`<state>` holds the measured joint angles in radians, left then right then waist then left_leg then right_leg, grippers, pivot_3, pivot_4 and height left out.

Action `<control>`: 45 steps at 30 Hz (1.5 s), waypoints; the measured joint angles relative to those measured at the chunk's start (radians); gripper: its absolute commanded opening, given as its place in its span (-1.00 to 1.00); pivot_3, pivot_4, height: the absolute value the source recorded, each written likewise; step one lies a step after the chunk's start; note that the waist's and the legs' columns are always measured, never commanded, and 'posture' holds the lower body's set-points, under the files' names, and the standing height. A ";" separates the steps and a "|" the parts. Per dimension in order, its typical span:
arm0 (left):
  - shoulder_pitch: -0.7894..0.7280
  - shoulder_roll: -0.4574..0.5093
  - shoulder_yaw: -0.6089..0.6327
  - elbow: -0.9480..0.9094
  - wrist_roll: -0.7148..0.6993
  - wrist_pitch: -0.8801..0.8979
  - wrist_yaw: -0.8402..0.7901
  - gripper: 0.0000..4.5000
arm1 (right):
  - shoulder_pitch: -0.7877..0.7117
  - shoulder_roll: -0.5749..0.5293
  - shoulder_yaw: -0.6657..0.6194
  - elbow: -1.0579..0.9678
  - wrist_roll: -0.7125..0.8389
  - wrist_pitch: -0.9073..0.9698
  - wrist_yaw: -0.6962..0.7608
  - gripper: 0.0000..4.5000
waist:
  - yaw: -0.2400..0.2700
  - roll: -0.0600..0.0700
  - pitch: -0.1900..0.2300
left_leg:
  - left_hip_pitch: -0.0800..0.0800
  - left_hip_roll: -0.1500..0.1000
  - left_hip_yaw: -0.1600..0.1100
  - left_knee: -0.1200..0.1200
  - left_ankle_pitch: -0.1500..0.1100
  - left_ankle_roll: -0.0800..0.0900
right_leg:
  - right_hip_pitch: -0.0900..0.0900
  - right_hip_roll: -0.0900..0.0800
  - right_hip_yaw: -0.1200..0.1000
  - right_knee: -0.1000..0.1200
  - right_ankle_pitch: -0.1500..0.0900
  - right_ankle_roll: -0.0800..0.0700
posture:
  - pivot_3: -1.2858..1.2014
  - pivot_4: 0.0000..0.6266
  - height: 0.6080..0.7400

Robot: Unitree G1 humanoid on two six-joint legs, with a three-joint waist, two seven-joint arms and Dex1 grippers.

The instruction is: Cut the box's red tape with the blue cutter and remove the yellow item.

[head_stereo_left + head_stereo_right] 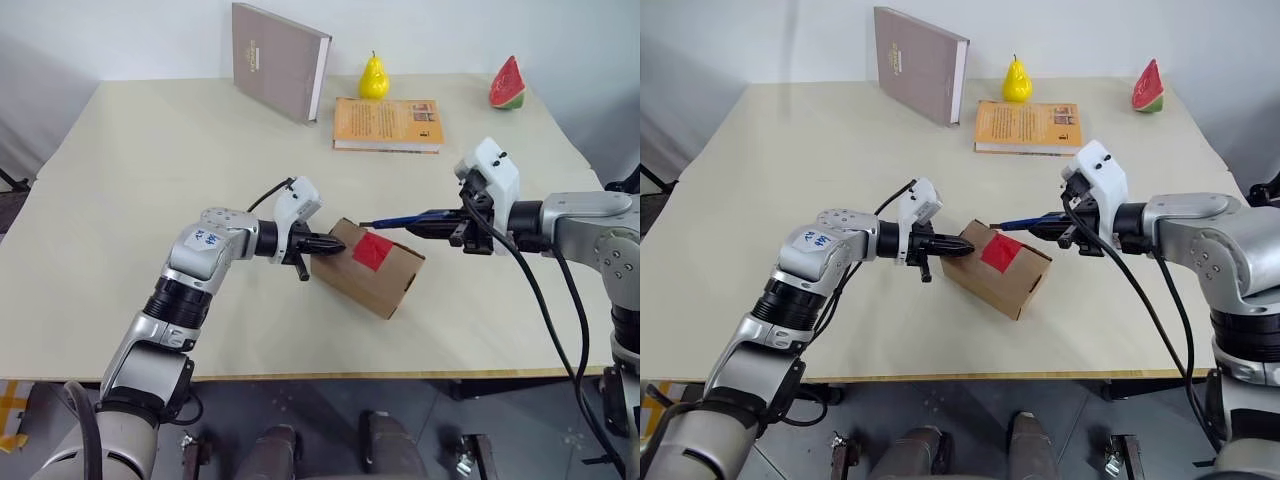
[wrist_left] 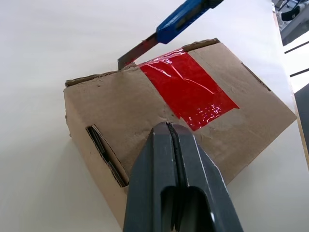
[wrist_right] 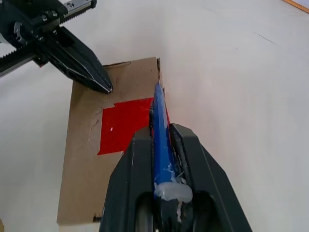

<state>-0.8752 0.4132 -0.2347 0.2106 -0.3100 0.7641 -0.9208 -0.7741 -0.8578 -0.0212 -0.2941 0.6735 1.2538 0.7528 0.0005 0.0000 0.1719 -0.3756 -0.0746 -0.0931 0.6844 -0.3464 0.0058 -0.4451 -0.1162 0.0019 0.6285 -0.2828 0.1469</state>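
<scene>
Landmark for this note: the small brown corrugated cardboard box [image 1: 368, 267], lying tilted on the pale wooden table [image 1: 120, 200] near its front edge. A bright red square patch of tape [image 2: 188, 87] covers part of the box's upward face and reaches the seam at the face's far edge. The tape appears uncut.

The left gripper [image 1: 325, 243] has its two black fingers [image 2: 169, 164] pressed fully together, holding nothing; the tips bear on the box's upper face at the end nearest that arm, just short of the tape. This reads as a bracing contact, not a grasp.

The right gripper [image 1: 432, 222] is clamped narrowly around the handle of the slim blue pen-shaped cutter [image 1: 405, 218]. The metal blade tip [image 2: 137, 50] stands at the box's far top edge, beside the tape's end; whether it touches cardboard cannot be told.

The yellow item is presumably inside the closed box.

Risks, as judged:
- The box is pinned at one point only. A pull of the blade could spin or slide it out from under the left fingertips.
- The blade sits at the seam, but beside the tape; a stroke from here may run off the tape or score cardboard alone.
- Too deep a cut could reach the soft contents.
- The stroke would travel towards the left fingers; overrun would strike them.
</scene>
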 measured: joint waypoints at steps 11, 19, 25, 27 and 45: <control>0.000 -0.002 0.000 -0.001 0.000 0.009 0.004 -1.00 | 0.032 -0.062 0.013 -0.012 -0.008 -0.031 0.040 -0.93 | 0.002 0.000 0.000 | 0.000 0.000 0.000 0.000 0.000 0.000 | 0.000 0.000 0.000 0.000 0.000 0.000 | 0.03 -0.52 1.00; 0.000 -0.006 0.000 -0.003 0.000 0.014 0.005 -1.00 | 0.035 -0.092 0.019 -0.018 -0.007 -0.031 0.062 -0.93 | 0.003 0.000 0.000 | 0.000 0.000 0.000 0.000 0.000 0.000 | 0.000 0.000 0.000 0.000 0.000 0.000 | 0.03 -0.52 1.00; -0.001 -0.007 -0.001 -0.004 0.000 0.020 0.012 -1.00 | 0.039 -0.126 0.022 -0.038 -0.005 -0.029 0.082 -0.93 | 0.006 0.000 0.000 | 0.000 0.000 0.000 0.000 0.000 0.000 | 0.000 0.000 0.000 0.000 0.000 0.000 | 0.03 -0.52 1.00; -0.001 -0.008 -0.001 -0.004 0.000 0.022 0.014 -1.00 | 0.035 -0.131 0.022 -0.040 -0.003 -0.018 0.084 -0.93 | 0.008 0.000 0.000 | 0.000 0.000 0.000 0.000 0.000 0.000 | 0.000 0.000 0.000 0.000 0.000 0.000 | 0.03 -0.52 1.00; -0.014 -0.012 -0.024 -0.017 0.018 0.054 0.035 -1.00 | -0.007 0.015 -0.072 -0.127 0.069 0.341 -0.108 -0.93 | 0.015 -0.002 -0.002 | 0.002 0.000 0.001 0.001 0.000 0.000 | 0.001 0.000 0.002 0.000 0.000 0.000 | 0.03 -0.52 1.00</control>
<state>-0.8896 0.4017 -0.2582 0.1937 -0.2921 0.8185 -0.8860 -0.7814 -0.8428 -0.0930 -0.4208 0.7428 1.5948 0.6448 0.0153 -0.0021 0.1700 -0.3735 -0.0745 -0.0919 0.6849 -0.3464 0.0059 -0.4443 -0.1162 0.0035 0.6285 -0.2827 0.1471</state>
